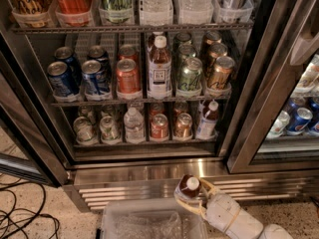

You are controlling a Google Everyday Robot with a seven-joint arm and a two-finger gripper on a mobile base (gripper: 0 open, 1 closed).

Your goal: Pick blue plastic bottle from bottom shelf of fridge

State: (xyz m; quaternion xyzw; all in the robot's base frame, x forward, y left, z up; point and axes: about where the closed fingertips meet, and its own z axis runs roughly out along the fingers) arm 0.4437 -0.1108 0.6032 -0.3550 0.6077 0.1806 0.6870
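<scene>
The approach is being made: a dark plastic bottle (207, 121) is being kept at the right end of the bottom shelf (144, 144), while the claw (192, 195), whose state cannot be told, is being held low before the fridge (149, 172). A raised, forward reach is being called for.

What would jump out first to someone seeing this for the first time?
Probably the open fridge, its dark racks packed with drink cans. Then, low in front of its steel grille, the robot's pale tool grips a small white-capped bottle of dark drink, by a clear plastic bin. A similar-looking bottle stands at the right end of the bottom shelf.
</scene>
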